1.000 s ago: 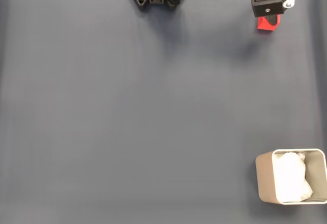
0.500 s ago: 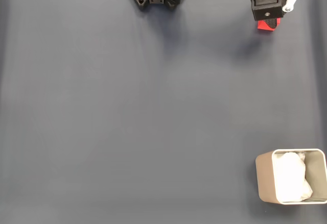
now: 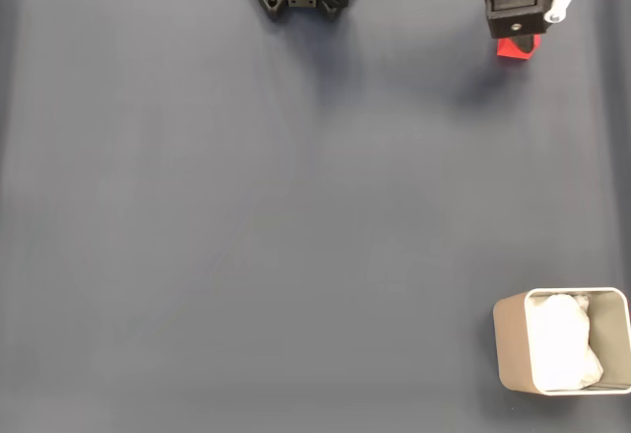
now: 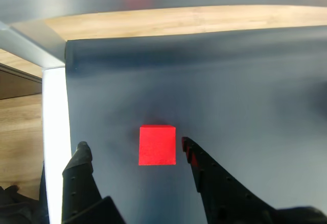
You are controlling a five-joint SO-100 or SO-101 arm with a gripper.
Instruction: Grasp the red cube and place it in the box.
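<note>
Straddling the red cube (image 4: 157, 145) on the dark mat (image 4: 245, 91), the gripper (image 4: 134, 147) has its fingers spread apart, not touching it.

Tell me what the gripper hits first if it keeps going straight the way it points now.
Most likely the red cube: in the wrist view it lies between the open gripper's fingertips, nearer the right finger. Depth is unclear.

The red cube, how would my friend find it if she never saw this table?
Look along the far edge of the dark grey mat in the fixed view, under the black gripper. The red cube sits between its open fingers, the one bright red thing there.
</note>
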